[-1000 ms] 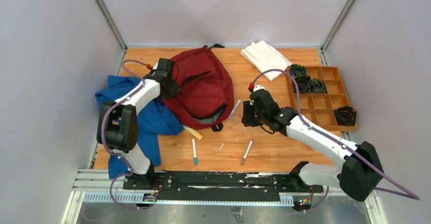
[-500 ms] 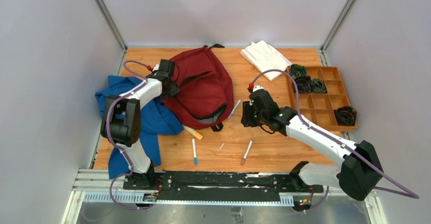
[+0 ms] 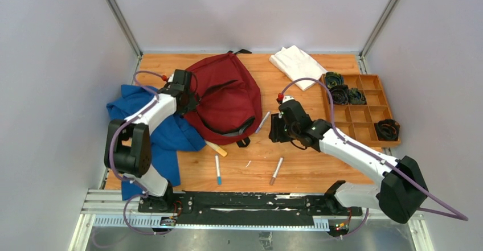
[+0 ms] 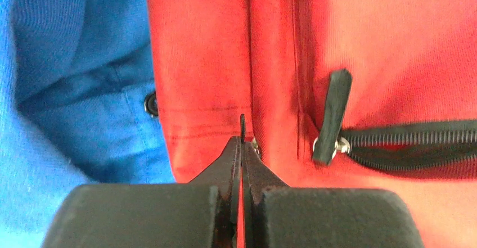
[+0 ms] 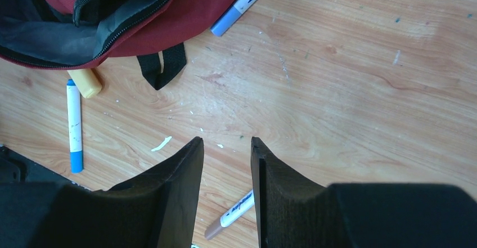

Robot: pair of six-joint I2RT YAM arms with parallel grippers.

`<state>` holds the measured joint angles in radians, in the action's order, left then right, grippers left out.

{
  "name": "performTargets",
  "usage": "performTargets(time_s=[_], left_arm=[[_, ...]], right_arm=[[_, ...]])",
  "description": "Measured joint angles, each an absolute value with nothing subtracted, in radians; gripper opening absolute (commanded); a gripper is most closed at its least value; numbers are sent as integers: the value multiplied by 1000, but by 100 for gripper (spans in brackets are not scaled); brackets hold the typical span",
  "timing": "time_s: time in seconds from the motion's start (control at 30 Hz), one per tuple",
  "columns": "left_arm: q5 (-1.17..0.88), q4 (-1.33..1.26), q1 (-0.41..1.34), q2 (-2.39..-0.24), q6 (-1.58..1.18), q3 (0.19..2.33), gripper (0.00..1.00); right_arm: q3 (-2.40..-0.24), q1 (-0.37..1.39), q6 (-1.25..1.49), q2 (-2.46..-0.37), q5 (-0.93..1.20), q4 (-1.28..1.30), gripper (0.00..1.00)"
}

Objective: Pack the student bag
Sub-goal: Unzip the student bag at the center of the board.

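Note:
The dark red student bag (image 3: 228, 94) lies flat at the back middle of the table, its opening with black zipper and grey lining facing the near side (image 5: 101, 12). My left gripper (image 3: 191, 100) is at the bag's left edge. In the left wrist view it (image 4: 242, 141) is shut on a thin black zipper pull (image 4: 242, 123) against the red fabric (image 4: 214, 45). A second black pull (image 4: 332, 116) hangs at the end of a zipper (image 4: 410, 141) to the right. My right gripper (image 3: 276, 128) is open and empty (image 5: 225, 141) above the bare wood, right of the bag.
A blue garment (image 3: 159, 131) lies left of the bag. Markers lie on the wood: blue-capped (image 3: 262, 122), orange (image 3: 216, 148), blue-tipped (image 3: 218, 169) and brown (image 3: 276, 171). A white folded cloth (image 3: 297, 63) is at the back. An orange compartment tray (image 3: 364, 111) with cables stands on the right.
My left gripper has shifted a little toward the near side along the bag's left edge, and its arm has swung. The right arm has barely moved.

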<state>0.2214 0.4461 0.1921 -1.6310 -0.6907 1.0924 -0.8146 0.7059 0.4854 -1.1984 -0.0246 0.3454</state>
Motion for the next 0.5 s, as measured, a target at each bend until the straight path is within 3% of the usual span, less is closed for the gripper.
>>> performTargets(time_s=[0.5], left_arm=[[1, 393, 216, -1328, -575, 887, 0]], right_arm=[[-870, 707, 515, -1286, 101, 272, 41]])
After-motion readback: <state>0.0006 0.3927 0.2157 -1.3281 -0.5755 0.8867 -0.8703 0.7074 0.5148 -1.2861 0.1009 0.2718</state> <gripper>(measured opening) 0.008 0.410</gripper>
